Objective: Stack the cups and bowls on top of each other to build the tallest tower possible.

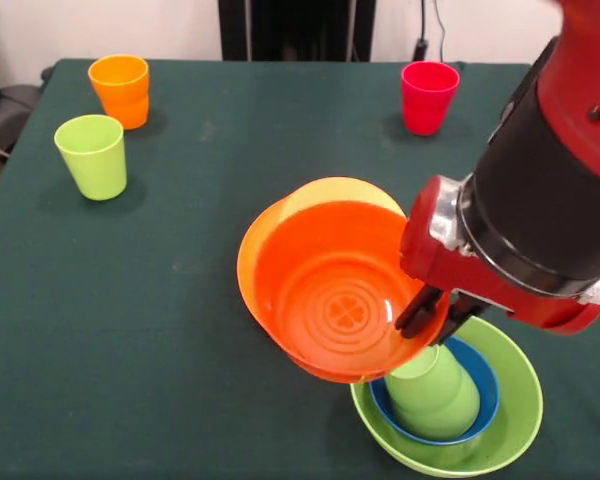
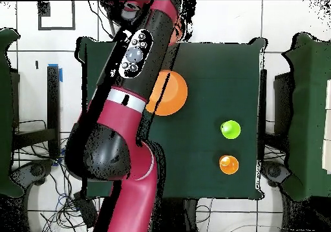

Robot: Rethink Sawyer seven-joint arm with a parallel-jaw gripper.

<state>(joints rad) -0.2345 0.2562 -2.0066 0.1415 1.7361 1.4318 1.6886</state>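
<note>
even soft light, glare on orange bowl (image 1: pixel 330 290)

Front camera faces the robot across the table (image 1: pixel 130 330); overhead camera looks straight down on it.

Dark green table (image 1: pixel 180 300); white tiled floor (image 2: pixel 220 19).

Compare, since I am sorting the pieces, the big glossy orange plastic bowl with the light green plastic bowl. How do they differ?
The big glossy orange plastic bowl is tilted with its inside facing the camera and held at its rim by the gripper; the light green plastic bowl sits upright on the table. The orange bowl is empty, whereas the green bowl holds a small blue bowl with a green cup in it. Both are round.
</note>
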